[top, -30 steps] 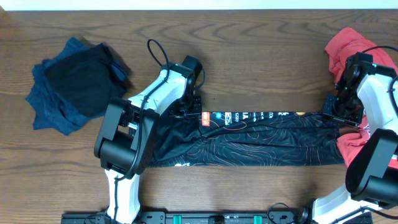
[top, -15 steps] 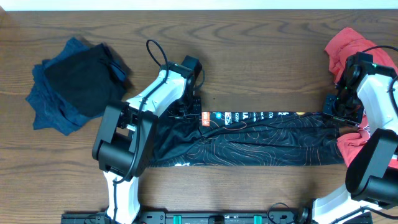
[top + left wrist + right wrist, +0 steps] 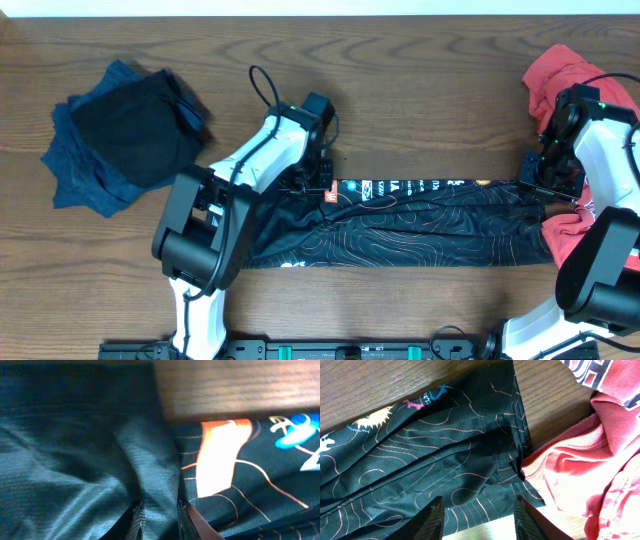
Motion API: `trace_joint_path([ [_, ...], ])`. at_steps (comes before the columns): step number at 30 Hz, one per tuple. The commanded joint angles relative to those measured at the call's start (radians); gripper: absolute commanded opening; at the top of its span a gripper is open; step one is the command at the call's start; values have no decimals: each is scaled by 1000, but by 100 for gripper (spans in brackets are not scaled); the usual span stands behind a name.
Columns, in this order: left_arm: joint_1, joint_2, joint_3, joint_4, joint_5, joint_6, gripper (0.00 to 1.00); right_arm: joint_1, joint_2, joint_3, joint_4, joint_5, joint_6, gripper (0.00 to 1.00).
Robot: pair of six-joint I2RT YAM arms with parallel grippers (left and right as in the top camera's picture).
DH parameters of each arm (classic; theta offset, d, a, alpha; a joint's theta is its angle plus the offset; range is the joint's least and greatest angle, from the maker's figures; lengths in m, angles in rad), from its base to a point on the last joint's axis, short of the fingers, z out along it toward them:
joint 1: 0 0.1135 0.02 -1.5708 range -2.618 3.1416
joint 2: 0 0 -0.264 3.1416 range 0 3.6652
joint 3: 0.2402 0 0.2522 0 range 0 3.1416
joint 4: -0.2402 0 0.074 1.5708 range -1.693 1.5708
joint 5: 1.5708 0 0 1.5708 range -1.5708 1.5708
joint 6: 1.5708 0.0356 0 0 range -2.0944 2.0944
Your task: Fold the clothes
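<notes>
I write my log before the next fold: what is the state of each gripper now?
Left gripper: fold of the jersey between narrow jaws; grip cannot be told.
Right gripper: open, holding nothing.

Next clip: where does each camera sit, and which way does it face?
Overhead: above the table, looking straight down; left arm and right arm show, black jersey stretched between them.
Left wrist: on the left arm, aimed down past its fingertips at blurred jersey fabric.
Right wrist: on the right arm, looking down between its fingertips at the jersey's end and a red garment.
Shared: overhead and left wrist both show the jersey's orange patch.
</notes>
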Motion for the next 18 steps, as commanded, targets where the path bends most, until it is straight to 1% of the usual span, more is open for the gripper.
trace_joint_path([
  [1,-16,-24,-8,-7,8,55,26,-6,-17,2,4,-3,-14,44],
  [3,-22,-24,-8,-9,-23,56,27,-6,-17,2,4,-3,-14,44],
  [7,-30,-24,-8,-5,-54,107,30,-6,-17,2,4,-3,-14,44],
  [11,-32,-24,-8,-6,-97,107,31,-6,-17,2,4,-3,-14,44],
  [16,-32,-24,-8,-5,-117,107,30,-6,-17,2,4,-3,-14,44],
  [17,-32,-24,-8,-5,-117,107,29,-6,-17,2,4,-3,-14,44],
  [18,-32,-24,-8,-6,-117,107,24,-6,-17,2,4,-3,-14,44],
])
